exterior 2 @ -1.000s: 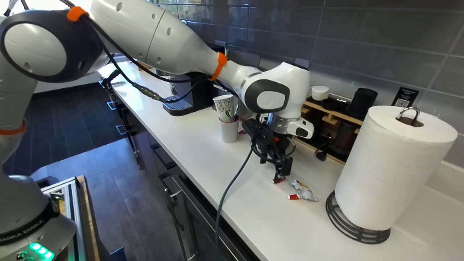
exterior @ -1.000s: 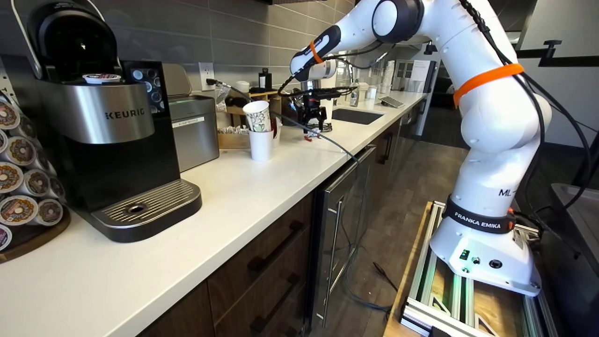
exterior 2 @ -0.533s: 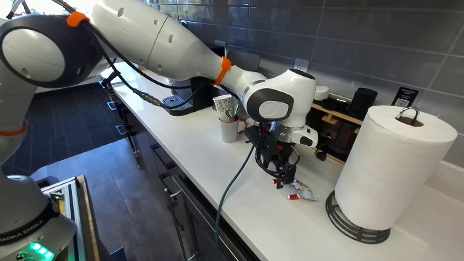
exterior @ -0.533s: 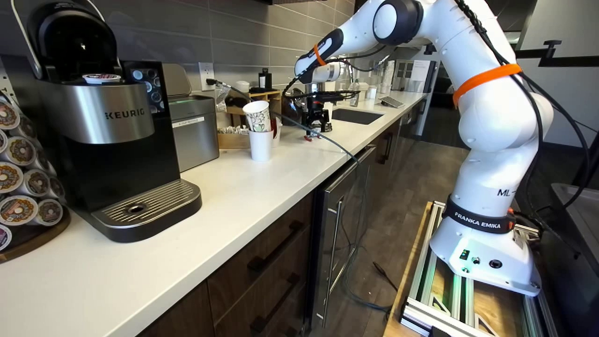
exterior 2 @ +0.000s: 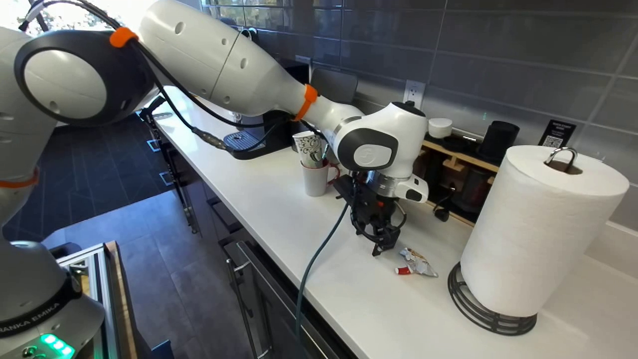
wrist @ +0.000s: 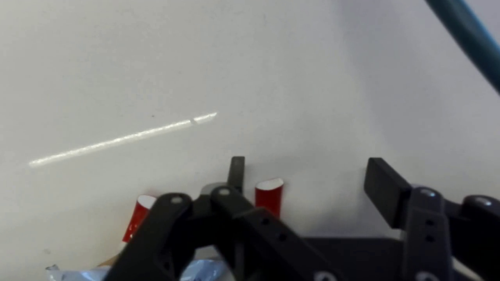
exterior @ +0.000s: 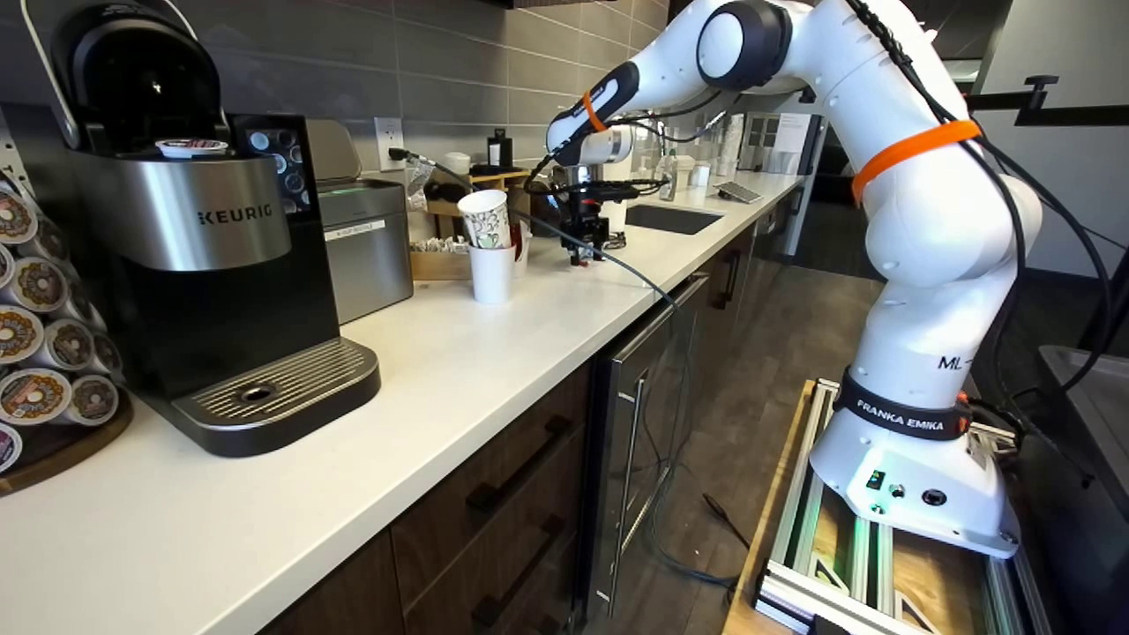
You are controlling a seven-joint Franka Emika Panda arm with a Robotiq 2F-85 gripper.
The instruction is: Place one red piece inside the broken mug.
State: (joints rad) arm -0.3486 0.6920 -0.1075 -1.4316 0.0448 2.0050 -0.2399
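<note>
My gripper (wrist: 308,179) is open, with its fingertips low over the counter. One red piece (wrist: 269,197), a short tube with a white end, lies between the fingers, close to the left finger in the wrist view and apart from the right one. A second red piece (wrist: 136,218) lies outside the left finger; it also shows in an exterior view (exterior 2: 404,270). The gripper (exterior 2: 381,244) hides the first piece in that exterior view. The white mug (exterior 2: 315,180) with a red handle stands upright on the counter, holding a tilted patterned paper cup (exterior 2: 309,148). I cannot see any break.
A crumpled silver wrapper (exterior 2: 420,263) lies beside the second red piece. A paper towel roll (exterior 2: 538,229) stands on a black wire base. A cable (exterior 2: 319,254) hangs across the counter edge. A coffee machine (exterior: 203,291) and a wooden shelf (exterior 2: 458,157) stand along the wall.
My gripper has moved down to the counter, then slightly sideways toward the mug's side. The red piece beneath it is now hidden in an exterior view. The mug and wrapper have not moved.
</note>
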